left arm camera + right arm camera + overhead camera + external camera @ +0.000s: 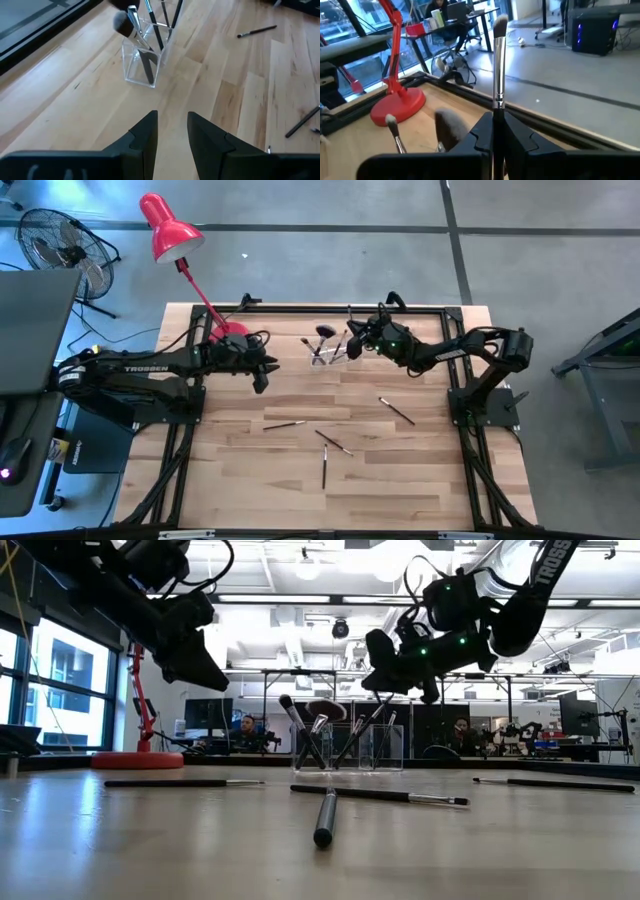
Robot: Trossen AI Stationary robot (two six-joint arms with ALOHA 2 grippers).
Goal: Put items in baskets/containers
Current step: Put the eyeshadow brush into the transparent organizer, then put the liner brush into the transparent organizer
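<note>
A clear plastic holder (pixel 142 65) stands on the wood near the table's far edge (pixel 328 352), with several brushes (pixel 150 30) leaning in it, heads up. Several more brushes lie flat on the table: (pixel 285 424), (pixel 335 442), (pixel 324 465), (pixel 397 411). My right gripper (pixel 495 130) hangs just right of and above the holder (pixel 352 340), shut on a pale-headed brush (pixel 499 60). My left gripper (pixel 172 135) is open with nothing between its fingers, above the table left of the holder (pixel 262 372). My right gripper pinches the brush's dark handle just below the silvery ferrule (pixel 496 111) between its two fingers. The fingers come nearly level from the table's right and lie across the brush. The brush stands upright, bristle head (pixel 500 22) up, lifted clear; the gripper hides its lower end.
A red desk lamp stands at the far left, its round base (pixel 230 332) close to my left arm and its shade (pixel 170 230) beyond the table. The table's black frame rail (pixel 530 117) runs along the far edge behind the holder. Bare wood lies toward the near edge (pixel 330 500).
</note>
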